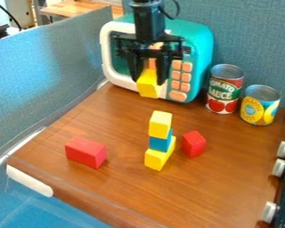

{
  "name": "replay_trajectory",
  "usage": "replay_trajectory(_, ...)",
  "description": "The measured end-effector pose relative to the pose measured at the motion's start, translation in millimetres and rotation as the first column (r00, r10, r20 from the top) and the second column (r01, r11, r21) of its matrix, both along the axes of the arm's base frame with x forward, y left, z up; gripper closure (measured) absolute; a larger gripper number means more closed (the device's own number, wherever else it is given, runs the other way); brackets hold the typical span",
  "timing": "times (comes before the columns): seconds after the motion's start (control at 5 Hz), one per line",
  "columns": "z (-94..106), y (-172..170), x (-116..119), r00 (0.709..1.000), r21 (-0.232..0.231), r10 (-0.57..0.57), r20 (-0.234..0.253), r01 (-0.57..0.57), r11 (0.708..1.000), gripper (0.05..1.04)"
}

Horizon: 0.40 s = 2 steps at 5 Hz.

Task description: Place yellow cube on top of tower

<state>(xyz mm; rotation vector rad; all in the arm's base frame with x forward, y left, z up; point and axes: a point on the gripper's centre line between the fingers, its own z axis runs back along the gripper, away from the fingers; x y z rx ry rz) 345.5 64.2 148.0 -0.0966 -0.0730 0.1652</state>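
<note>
L wall: blue-grey fabric panel [43,84] stands along L side of wood-brown counter [127,196]
L front edge: rounded white bar [29,181], at counter's corner
L block: red rectangular block [84,152], lying flat, well apart from tower
Back: teal toy microwave w/ white-framed door & orange buttons [198,44]
End effector: black two-finger end effector [148,82], pointing down in front of microwave, pinching a yellow block
Task cube: yellow block [148,90], btwn the fingertips, held up behind tower & a bit L of it, slightly tilted, not on tower
Tower, base: longer yellow block [156,160], on counter
Tower, mid: blue block [160,143], on base
Tower, top: yellow cube-like block [160,124], upright on blue
R of tower: small red block [193,144], near base, apart from it
Back R: red-green tomato sauce can [225,89]; then, just beside it, yellow-blue can w/ fruit pic [260,105], both upright
Far R edge: 3 silvery knobs [278,168], in a row
</note>
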Motion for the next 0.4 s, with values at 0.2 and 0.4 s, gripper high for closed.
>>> replay_trajectory(0.2, -3.4, -7.1, -3.4, 1.0, -0.007, -0.021, -0.022, 0.021, 1.0, 0.509)
replay_trajectory(0.4, -9.7, -14.9, -7.7, 0.998, 0.0, -0.042, -0.051, 0.042, 0.999, 0.509)
